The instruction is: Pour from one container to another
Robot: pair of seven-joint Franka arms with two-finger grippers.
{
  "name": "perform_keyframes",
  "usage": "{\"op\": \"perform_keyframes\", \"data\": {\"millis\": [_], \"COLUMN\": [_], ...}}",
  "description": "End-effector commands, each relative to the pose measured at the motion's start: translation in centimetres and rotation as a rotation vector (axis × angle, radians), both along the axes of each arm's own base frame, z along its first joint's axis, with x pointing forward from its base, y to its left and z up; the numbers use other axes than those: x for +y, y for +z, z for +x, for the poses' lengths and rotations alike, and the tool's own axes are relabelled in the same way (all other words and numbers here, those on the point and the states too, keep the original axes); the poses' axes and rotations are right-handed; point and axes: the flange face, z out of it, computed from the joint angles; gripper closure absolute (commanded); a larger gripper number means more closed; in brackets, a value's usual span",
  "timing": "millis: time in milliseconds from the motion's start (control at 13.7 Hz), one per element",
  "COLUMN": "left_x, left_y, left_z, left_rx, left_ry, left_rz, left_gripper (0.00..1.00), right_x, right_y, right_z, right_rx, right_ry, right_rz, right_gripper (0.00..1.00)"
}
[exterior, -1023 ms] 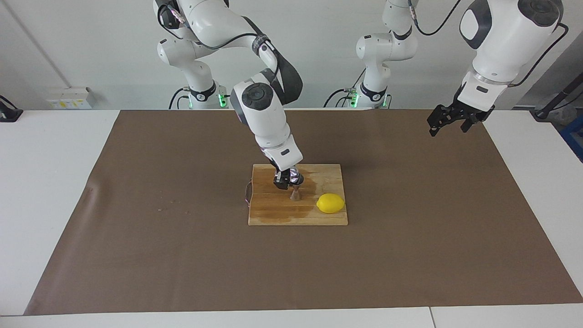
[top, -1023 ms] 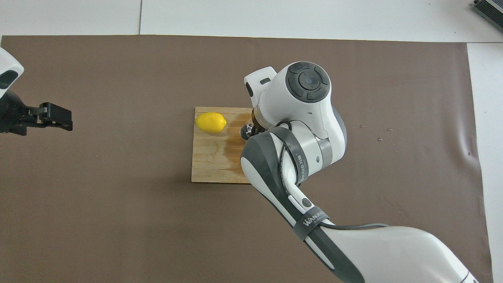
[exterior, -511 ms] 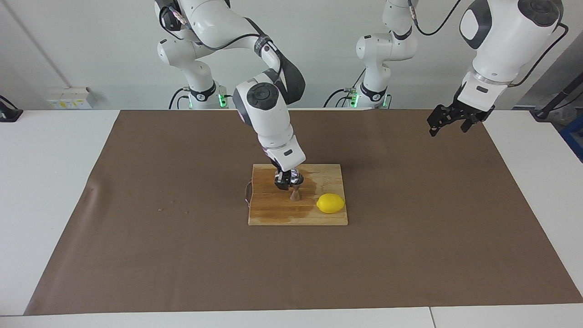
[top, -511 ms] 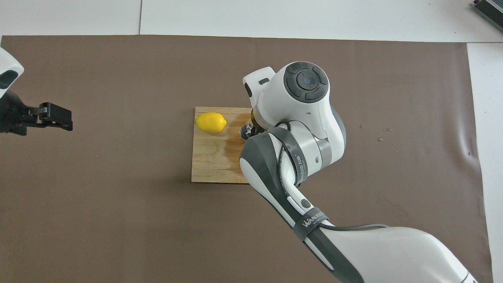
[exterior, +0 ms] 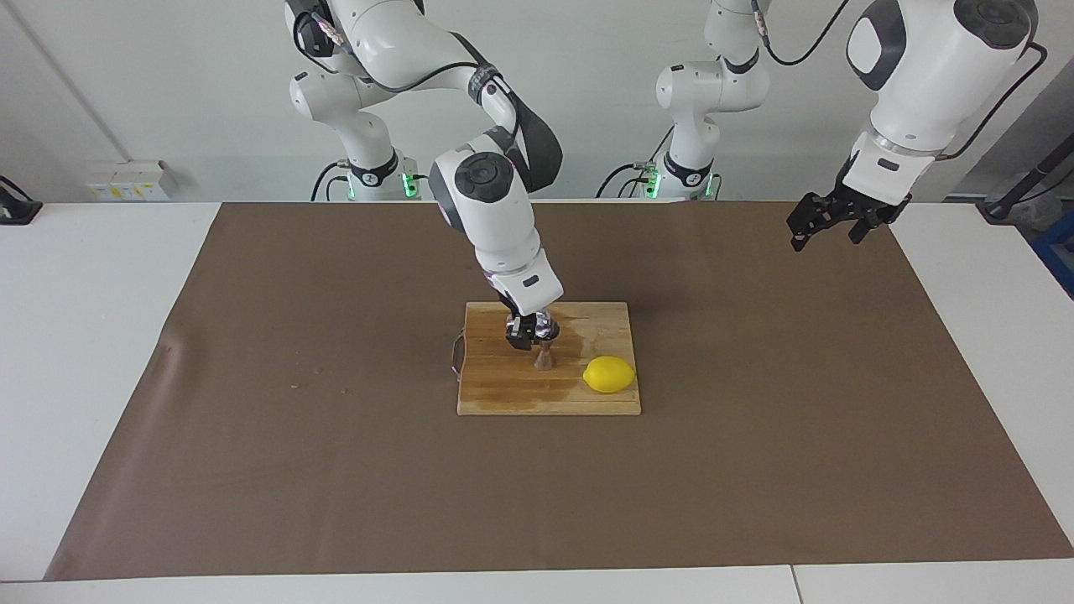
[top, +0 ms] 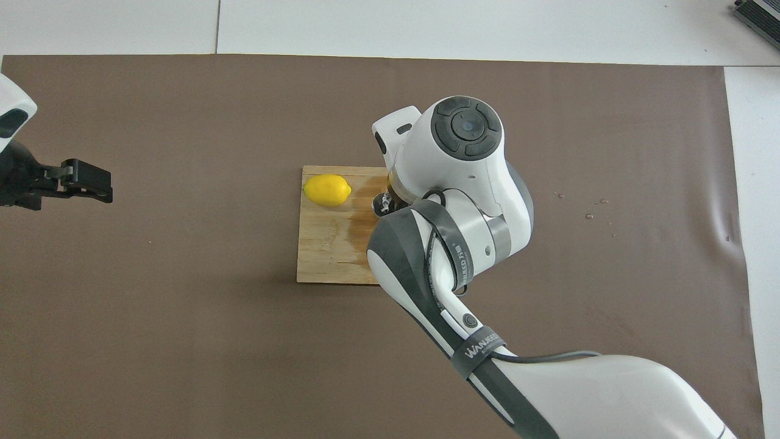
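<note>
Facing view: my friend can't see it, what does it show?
The right gripper holds a small silver steel jigger on a wooden cutting board, beside a yellow lemon. The left gripper waits, open.

Jigger point(exterior: 544, 359) on board point(exterior: 503, 394), lemon point(exterior: 609, 374) beside it (toward left arm's end).

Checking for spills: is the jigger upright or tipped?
Upright. The jigger stands on its base on the cutting board, beside the lemon, under the right gripper.
</note>
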Motion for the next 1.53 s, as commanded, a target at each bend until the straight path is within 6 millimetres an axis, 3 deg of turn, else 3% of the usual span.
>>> {"op": "perform_keyframes", "data": {"millis": [0, 1461], "left_x": [0.25, 0.25], "left_y": [0.06, 0.06], "left_z": [-0.93, -0.93], "left_rx": [-0.002, -0.002], "left_ry": [0.011, 0.011], "left_rz": [0.016, 0.016], "left_gripper": [0.0, 0.0], "right_x": [0.42, 0.4], "right_y": [0.31, 0.2], "right_z": [0.29, 0.26], "right_rx": [-0.005, -0.017], "right_ry": [-0.002, 0.013], "right_rz": [-0.023, -0.055], "right_gripper": [0.92, 0.93]}}
